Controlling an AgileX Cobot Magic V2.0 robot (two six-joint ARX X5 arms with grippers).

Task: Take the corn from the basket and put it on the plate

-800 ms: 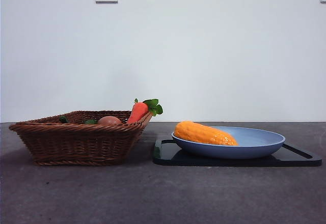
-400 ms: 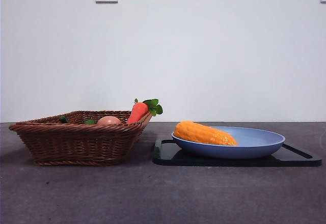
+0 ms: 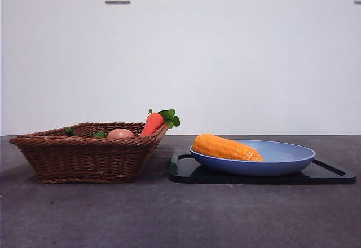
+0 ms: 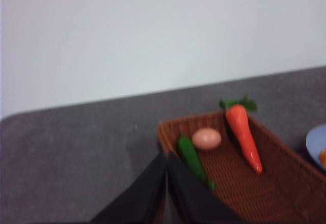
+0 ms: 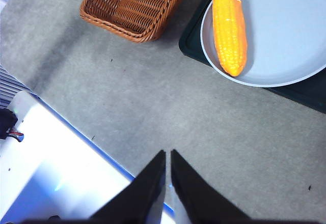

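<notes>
The orange-yellow corn (image 3: 227,147) (image 5: 229,30) lies on the light-blue plate (image 3: 285,156) (image 5: 285,35), against its rim on the side nearest the basket. The brown wicker basket (image 3: 84,156) (image 4: 275,183) (image 5: 133,7) stands beside the plate. No arm shows in the front view. My left gripper (image 4: 166,159) is shut and is held up short of the basket, pointing nearly level, holding nothing. My right gripper (image 5: 168,155) is shut too, raised high over the bare table, well clear of the plate.
A black tray (image 3: 333,175) (image 5: 196,48) lies under the plate. In the basket are a red-orange carrot (image 3: 152,124) (image 4: 243,135), a pinkish egg (image 3: 120,133) (image 4: 206,138) and a green vegetable (image 4: 192,158). The table's near edge (image 5: 86,135) runs below the right gripper.
</notes>
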